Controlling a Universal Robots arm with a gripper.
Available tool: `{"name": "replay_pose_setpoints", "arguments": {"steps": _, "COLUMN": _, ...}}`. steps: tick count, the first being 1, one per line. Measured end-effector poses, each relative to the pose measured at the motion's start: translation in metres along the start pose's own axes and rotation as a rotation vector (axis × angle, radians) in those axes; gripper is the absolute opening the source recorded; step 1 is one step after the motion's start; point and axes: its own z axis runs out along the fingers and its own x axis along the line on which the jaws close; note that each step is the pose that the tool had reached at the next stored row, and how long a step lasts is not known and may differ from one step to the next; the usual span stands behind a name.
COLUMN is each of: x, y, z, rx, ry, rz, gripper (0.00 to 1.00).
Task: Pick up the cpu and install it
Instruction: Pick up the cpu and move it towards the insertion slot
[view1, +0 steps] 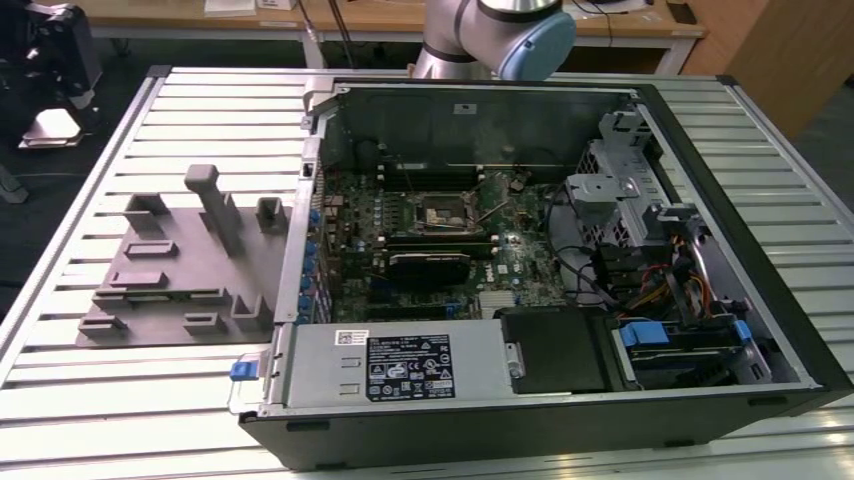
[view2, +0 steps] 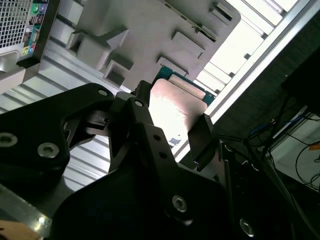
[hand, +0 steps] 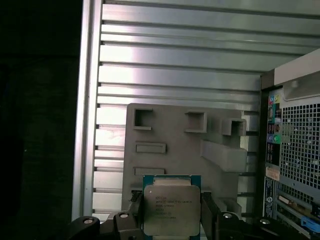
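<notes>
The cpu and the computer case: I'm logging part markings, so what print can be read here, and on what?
None reads well enough to quote.
On the cpu, first wrist view: lines of print on the metal top, too small to read.
On the power supply, exterior view: black label, print and symbols too small.
Beside it, white sticker: blurred.

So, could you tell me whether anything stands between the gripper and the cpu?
Nothing visible does: in the first wrist view the gripper is closed on the cpu, with a finger against each side.
</notes>
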Motion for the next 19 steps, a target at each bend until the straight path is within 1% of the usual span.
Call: {"name": "replay_pose_setpoints", "arguments": {"steps": 19, "x": -0.0409, "y": -0.0012, "z": 0.0018, "rx": 0.0, "ry": 0.0, "rz": 0.0, "gripper": 0.55}}
